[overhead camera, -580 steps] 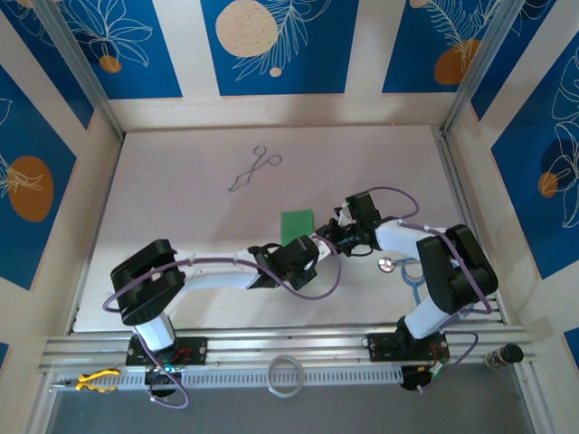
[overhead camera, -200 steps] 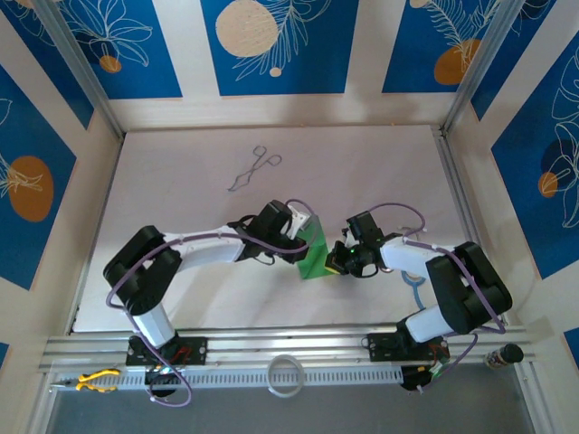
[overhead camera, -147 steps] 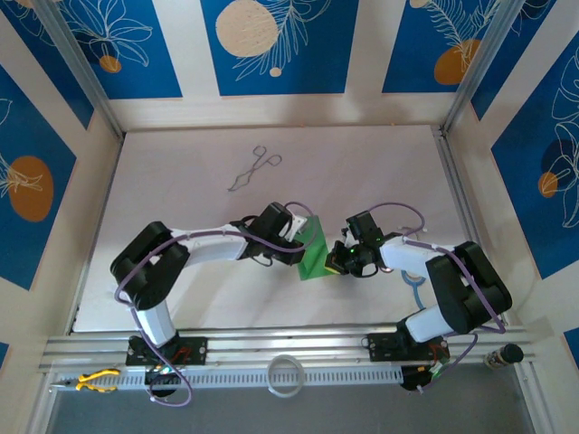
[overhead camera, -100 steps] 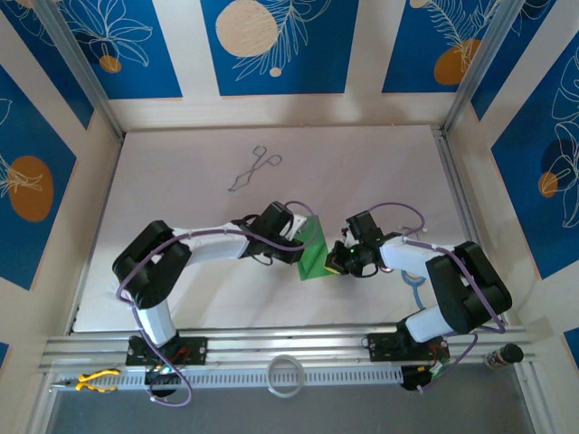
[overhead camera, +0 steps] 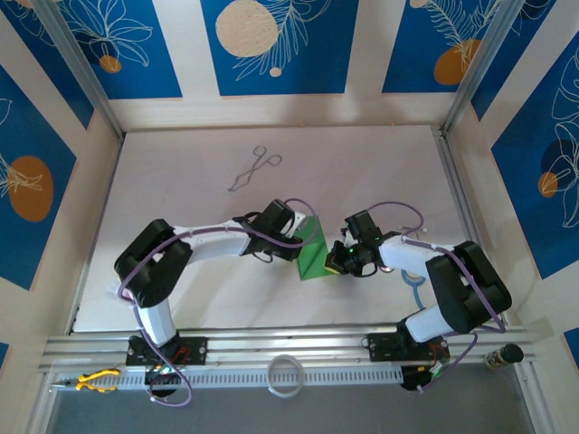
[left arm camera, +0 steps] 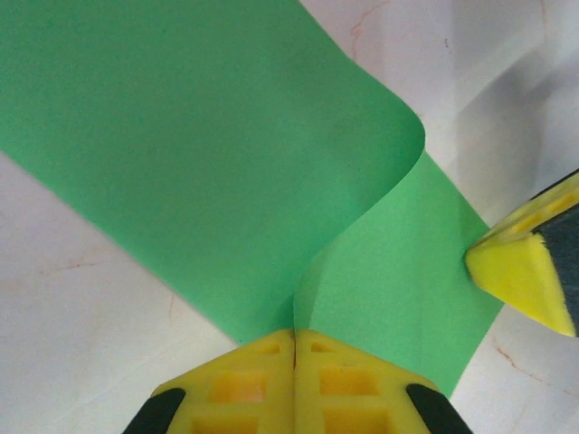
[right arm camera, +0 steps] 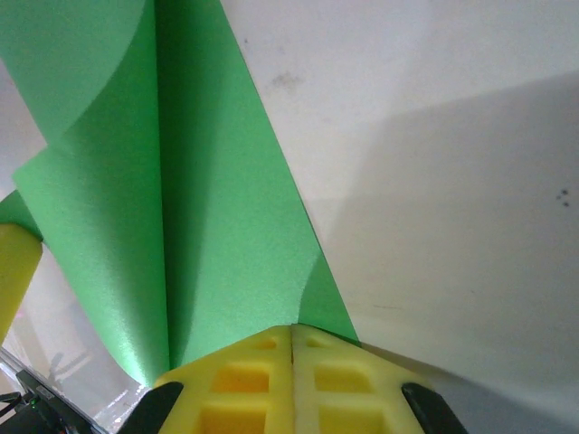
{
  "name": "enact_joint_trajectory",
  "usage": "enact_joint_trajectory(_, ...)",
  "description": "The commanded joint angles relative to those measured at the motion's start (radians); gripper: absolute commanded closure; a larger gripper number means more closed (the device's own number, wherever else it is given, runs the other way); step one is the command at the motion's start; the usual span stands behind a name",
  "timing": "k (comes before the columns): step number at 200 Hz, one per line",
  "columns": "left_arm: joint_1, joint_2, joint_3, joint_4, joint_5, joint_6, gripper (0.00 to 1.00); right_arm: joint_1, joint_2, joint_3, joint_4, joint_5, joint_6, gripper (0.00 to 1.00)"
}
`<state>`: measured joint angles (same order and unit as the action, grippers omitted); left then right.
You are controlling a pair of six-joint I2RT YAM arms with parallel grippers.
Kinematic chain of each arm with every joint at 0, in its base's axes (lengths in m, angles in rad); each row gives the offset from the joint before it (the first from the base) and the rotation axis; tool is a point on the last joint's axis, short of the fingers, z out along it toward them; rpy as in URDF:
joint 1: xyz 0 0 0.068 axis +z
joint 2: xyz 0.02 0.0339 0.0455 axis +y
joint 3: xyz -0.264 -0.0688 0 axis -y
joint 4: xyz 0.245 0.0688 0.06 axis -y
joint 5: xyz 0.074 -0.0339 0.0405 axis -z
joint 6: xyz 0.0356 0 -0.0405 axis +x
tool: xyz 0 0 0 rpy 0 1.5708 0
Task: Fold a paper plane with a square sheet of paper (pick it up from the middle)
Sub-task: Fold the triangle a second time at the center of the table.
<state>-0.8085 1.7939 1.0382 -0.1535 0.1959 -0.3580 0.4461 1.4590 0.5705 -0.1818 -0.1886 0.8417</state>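
- Left claw [left arm camera: 294, 336]: yellow pads shut tight on one edge of the square sheet of paper [left arm camera: 208, 154], with no gap between them.
- Right claw [right arm camera: 292, 333]: also clamped on the sheet, at the opposite edge, pads meeting on the green.
- Sheet position, from the top camera: between my two claws, a little right of the middle of the bench [overhead camera: 181, 217], nearer the near edge than the far one.
- Sheet shape: not flat. From the left wrist it bows up and rolls over in a soft curve near the tip of my other claw. From the right wrist it shows a long, straight crease-like line running away from the pads.
- I cannot tell whether its near corner touches the bench.
- Forceps [overhead camera: 255, 169] lie well apart, far and left on the bench, untouched.
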Motion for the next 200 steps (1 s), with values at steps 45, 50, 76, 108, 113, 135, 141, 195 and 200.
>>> enact_joint_trajectory(45, 0.012, 0.043, 0.047, -0.04, -0.037, 0.027, 1.0, 0.008, 0.026, 0.012, -0.059, 0.021, -0.013, 1.0)
enact_joint_trajectory(50, 0.012, 0.046, 0.049, -0.041, -0.036, 0.027, 1.0, 0.009, 0.026, 0.011, -0.059, 0.021, -0.013, 1.0)
enact_joint_trajectory(76, 0.012, 0.059, 0.059, -0.04, -0.027, 0.03, 1.0, 0.009, 0.026, 0.013, -0.059, 0.02, -0.013, 1.0)
enact_joint_trajectory(108, 0.012, 0.068, 0.061, -0.043, -0.03, 0.031, 1.0, 0.01, 0.031, 0.015, -0.062, 0.02, -0.013, 1.0)
enact_joint_trajectory(113, 0.011, 0.068, 0.06, -0.047, -0.032, 0.031, 1.0, 0.011, 0.031, 0.016, -0.062, 0.02, -0.015, 1.0)
enact_joint_trajectory(135, 0.012, 0.068, 0.057, -0.045, -0.035, 0.03, 1.0, 0.012, 0.034, 0.019, -0.064, 0.02, -0.016, 1.0)
enact_joint_trajectory(141, 0.012, 0.068, 0.055, -0.047, -0.036, 0.031, 1.0, 0.011, 0.034, 0.019, -0.066, 0.02, -0.015, 1.0)
enact_joint_trajectory(195, 0.011, 0.068, 0.057, -0.064, -0.048, 0.032, 1.0, 0.011, 0.034, 0.021, -0.069, 0.024, -0.013, 1.0)
enact_joint_trajectory(200, 0.012, 0.068, 0.055, -0.062, -0.049, 0.033, 1.0, 0.011, 0.034, 0.02, -0.069, 0.024, -0.013, 1.0)
